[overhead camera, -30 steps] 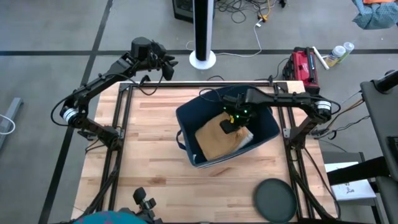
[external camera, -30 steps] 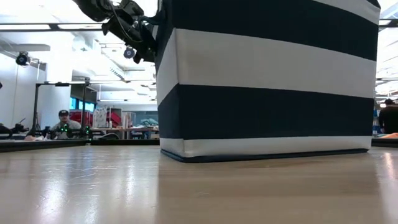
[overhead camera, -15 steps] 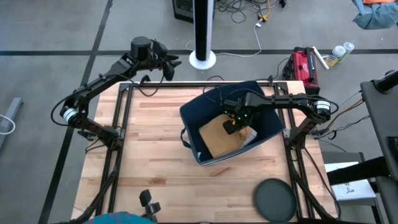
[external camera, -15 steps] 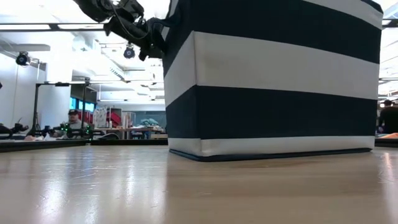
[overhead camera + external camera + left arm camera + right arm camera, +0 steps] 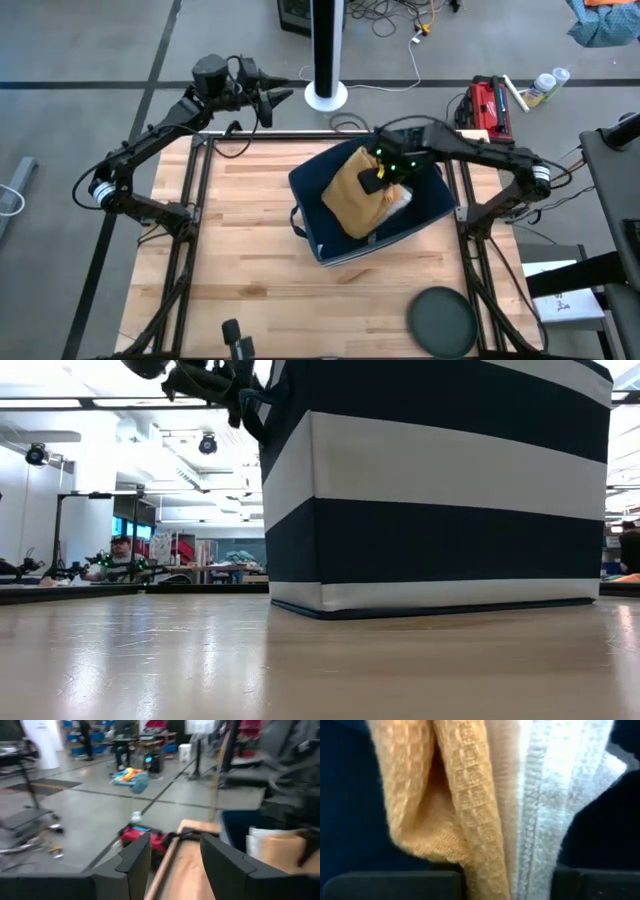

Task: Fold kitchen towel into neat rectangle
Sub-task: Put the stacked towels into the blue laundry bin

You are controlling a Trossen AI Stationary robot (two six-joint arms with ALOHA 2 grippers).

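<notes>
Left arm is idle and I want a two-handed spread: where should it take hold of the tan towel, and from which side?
Probably the towel's hanging lower edge, on the side away from the right gripper, which pinches its upper part above the bin. Bring the left gripper in from above: the bin's walls block a low approach.

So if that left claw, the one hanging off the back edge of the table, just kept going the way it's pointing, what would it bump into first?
Probably nothing soon. The left gripper, fingers open, points past the table's far edge toward the white pole base, but depth is unclear.
</notes>
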